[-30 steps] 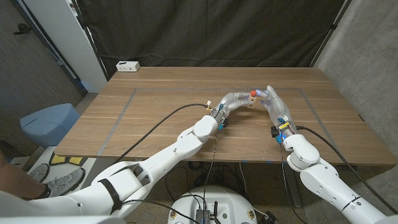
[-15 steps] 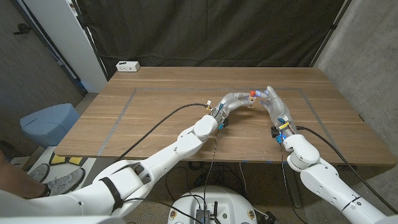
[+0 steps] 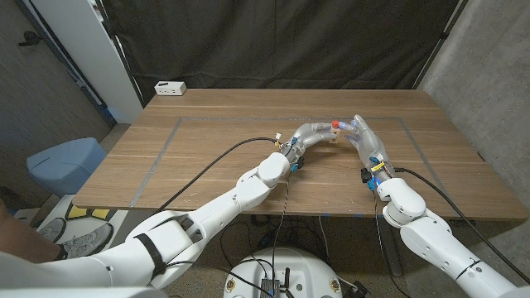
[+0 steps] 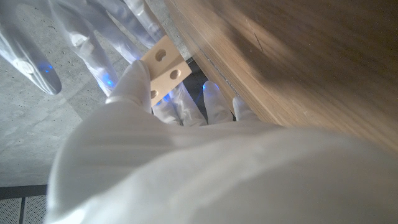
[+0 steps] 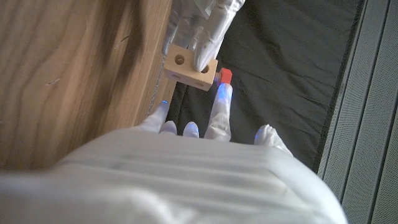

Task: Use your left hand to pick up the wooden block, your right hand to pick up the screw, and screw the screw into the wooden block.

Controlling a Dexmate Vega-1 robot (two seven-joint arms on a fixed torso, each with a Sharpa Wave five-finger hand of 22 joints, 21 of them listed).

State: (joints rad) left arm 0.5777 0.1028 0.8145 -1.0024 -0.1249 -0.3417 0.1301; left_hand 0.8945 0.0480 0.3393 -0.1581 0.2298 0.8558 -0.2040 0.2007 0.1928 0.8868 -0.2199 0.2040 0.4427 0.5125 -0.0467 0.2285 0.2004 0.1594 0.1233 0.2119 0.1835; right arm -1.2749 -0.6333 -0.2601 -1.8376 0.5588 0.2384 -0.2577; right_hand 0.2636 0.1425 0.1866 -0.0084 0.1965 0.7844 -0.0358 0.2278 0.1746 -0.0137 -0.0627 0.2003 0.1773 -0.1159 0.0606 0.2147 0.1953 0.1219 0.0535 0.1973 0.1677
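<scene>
The wooden block (image 3: 331,136), pale with round holes, is held above the table's middle by my left hand (image 3: 310,132). In the left wrist view the block (image 4: 163,65) sits in my left hand's fingertips (image 4: 138,78). In the right wrist view the left fingers (image 5: 205,25) grip the block (image 5: 191,70), and the red-headed screw (image 5: 226,76) stands at its end. My right hand (image 3: 364,139) meets the left one, and one of its fingers (image 5: 219,106) is on the screw (image 3: 335,124). The screw's shaft is hidden.
The wooden table (image 3: 207,149) bears a grey taped outline. A white box (image 3: 171,87) stands at its far left corner. A blue bin (image 3: 66,161) sits on the floor off the left edge. Black cables run along both arms.
</scene>
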